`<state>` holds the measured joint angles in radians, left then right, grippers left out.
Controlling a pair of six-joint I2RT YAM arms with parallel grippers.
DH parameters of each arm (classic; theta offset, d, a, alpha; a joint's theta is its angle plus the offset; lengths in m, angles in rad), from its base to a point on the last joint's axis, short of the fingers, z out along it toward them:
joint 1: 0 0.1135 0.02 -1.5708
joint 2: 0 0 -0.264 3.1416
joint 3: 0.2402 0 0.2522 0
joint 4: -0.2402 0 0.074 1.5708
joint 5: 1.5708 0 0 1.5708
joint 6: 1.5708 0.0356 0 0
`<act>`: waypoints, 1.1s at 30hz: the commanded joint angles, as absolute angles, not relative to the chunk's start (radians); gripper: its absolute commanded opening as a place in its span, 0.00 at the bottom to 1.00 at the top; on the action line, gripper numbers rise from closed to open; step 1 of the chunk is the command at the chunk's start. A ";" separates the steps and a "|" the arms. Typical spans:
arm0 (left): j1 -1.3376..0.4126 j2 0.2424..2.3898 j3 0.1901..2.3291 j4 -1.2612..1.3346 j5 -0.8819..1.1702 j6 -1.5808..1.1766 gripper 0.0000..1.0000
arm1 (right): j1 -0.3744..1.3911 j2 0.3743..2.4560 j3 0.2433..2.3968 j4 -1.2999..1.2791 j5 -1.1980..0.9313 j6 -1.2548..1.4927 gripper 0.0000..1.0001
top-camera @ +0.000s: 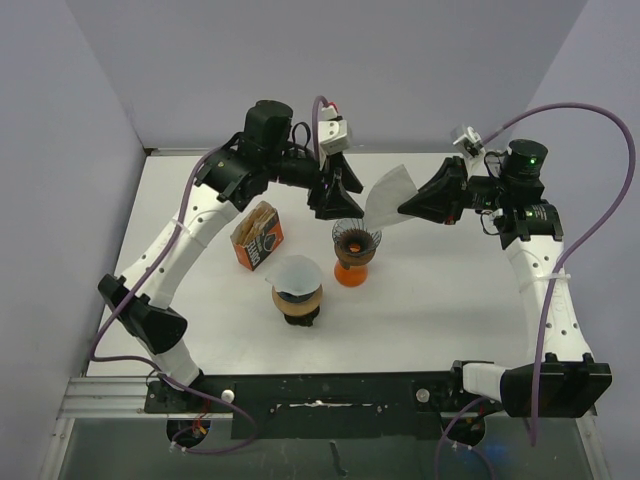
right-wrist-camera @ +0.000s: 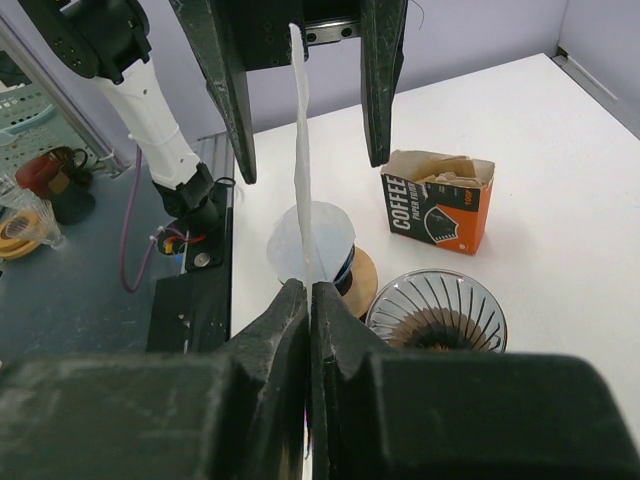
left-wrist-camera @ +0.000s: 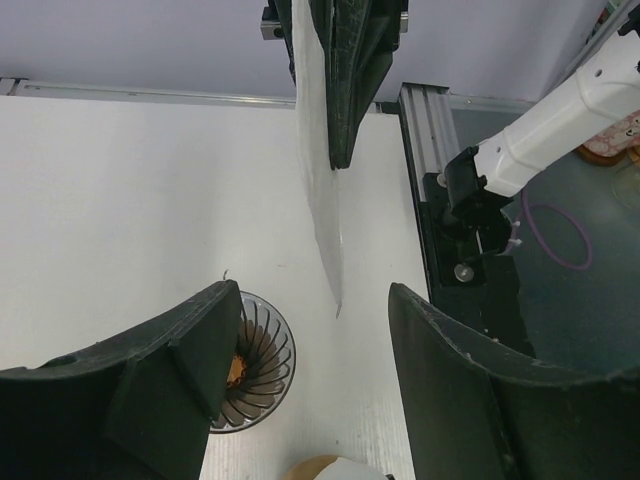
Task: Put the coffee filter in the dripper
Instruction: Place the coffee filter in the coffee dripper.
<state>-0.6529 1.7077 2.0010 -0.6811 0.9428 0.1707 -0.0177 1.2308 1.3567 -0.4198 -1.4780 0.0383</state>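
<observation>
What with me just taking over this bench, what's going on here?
The right pincer is shut on a paper coffee filter and holds it edge-up in the air near the glass dripper. The left pincer is open, with one finger on each side of the filter, not gripping it. The filter is not yet in the dripper.

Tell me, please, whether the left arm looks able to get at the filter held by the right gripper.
Probably yes: the left gripper has its jaws open either side of the filter, nothing between them, while the right gripper pinches its far end.
</observation>
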 commanded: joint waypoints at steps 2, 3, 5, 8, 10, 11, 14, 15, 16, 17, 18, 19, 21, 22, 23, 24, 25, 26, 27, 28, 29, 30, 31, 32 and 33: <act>-0.655 1.703 2.058 -0.669 0.920 0.212 0.59 | -0.008 1.230 1.370 -0.394 -1.486 0.037 0.00; -0.654 1.697 2.053 -0.669 0.899 0.216 0.59 | -0.010 1.229 1.370 -0.397 -1.485 0.028 0.00; -0.646 1.689 2.038 -0.662 0.864 0.216 0.60 | -0.011 1.229 1.372 -0.408 -1.480 0.011 0.00; -0.635 1.676 2.016 -0.634 0.830 0.192 0.61 | -0.010 1.230 1.377 -0.413 -1.475 0.008 0.00; -0.628 1.672 2.005 -0.621 0.813 0.184 0.62 | -0.011 1.229 1.380 -0.416 -1.474 0.006 0.00; -0.626 1.672 2.000 -0.616 0.805 0.182 0.62 | -0.010 1.229 1.382 -0.418 -1.474 0.004 0.00; -0.626 1.678 1.990 -0.601 0.788 0.175 0.62 | -0.007 1.227 1.387 -0.423 -1.477 0.003 0.00; -0.625 1.679 1.985 -0.593 0.784 0.171 0.62 | -0.004 1.226 1.388 -0.424 -1.478 0.002 0.00; -0.627 1.681 1.981 -0.587 0.780 0.170 0.63 | -0.001 1.226 1.391 -0.427 -1.480 0.001 0.00; -0.627 1.683 1.978 -0.581 0.775 0.167 0.63 | 0.000 1.226 1.394 -0.430 -1.482 -0.001 0.00; -0.627 1.684 1.974 -0.575 0.771 0.160 0.63 | 0.001 1.226 1.396 -0.432 -1.483 -0.001 0.00; -0.629 1.686 1.970 -0.568 0.770 0.157 0.62 | 0.004 1.226 1.397 -0.433 -1.484 -0.003 0.00; -0.631 1.688 1.963 -0.565 0.780 0.154 0.62 | 0.005 1.228 1.399 -0.434 -1.486 -0.002 0.00; -0.637 1.689 1.961 -0.564 0.784 0.155 0.62 | 0.006 1.231 1.400 -0.435 -1.488 -0.002 0.00; -0.640 1.691 1.960 -0.563 0.786 0.155 0.62 | 0.007 1.232 1.400 -0.436 -1.490 -0.002 0.00; -0.644 1.692 1.961 -0.563 0.792 0.154 0.62 | 0.008 1.233 1.401 -0.436 -1.493 -0.002 0.00; -0.646 1.695 1.963 -0.561 0.795 0.151 0.62 | 0.008 1.234 1.403 -0.436 -1.494 -0.003 0.00; -0.647 1.696 1.966 -0.562 0.801 0.148 0.62 | 0.009 1.236 1.405 -0.436 -1.493 -0.001 0.00; -0.648 1.697 1.968 -0.565 0.809 0.147 0.62 | 0.009 1.237 1.407 -0.435 -1.493 -0.001 0.00; -0.649 1.696 1.969 -0.569 0.813 0.151 0.62 | 0.009 1.239 1.409 -0.435 -1.491 0.000 0.00; -0.648 1.694 1.970 -0.575 0.812 0.156 0.62 | 0.008 1.239 1.411 -0.434 -1.490 0.001 0.00; -0.650 1.690 1.970 -0.584 0.805 0.166 0.62 | 0.007 1.239 1.412 -0.434 -1.487 0.001 0.00; -0.650 1.687 1.969 -0.594 0.793 0.179 0.62 | 0.006 1.239 1.413 -0.434 -1.483 0.001 0.00; -0.649 1.682 1.966 -0.604 0.780 0.190 0.62 | 0.005 1.238 1.413 -0.434 -1.480 0.001 0.00; -0.649 1.677 1.963 -0.613 0.769 0.201 0.62 | 0.003 1.237 1.412 -0.434 -1.479 0.001 0.00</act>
<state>-0.6472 1.7103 1.9564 -0.6285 0.7853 0.1665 0.0017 1.2411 1.3670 -0.4431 -1.4746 0.0074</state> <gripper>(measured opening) 0.622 0.025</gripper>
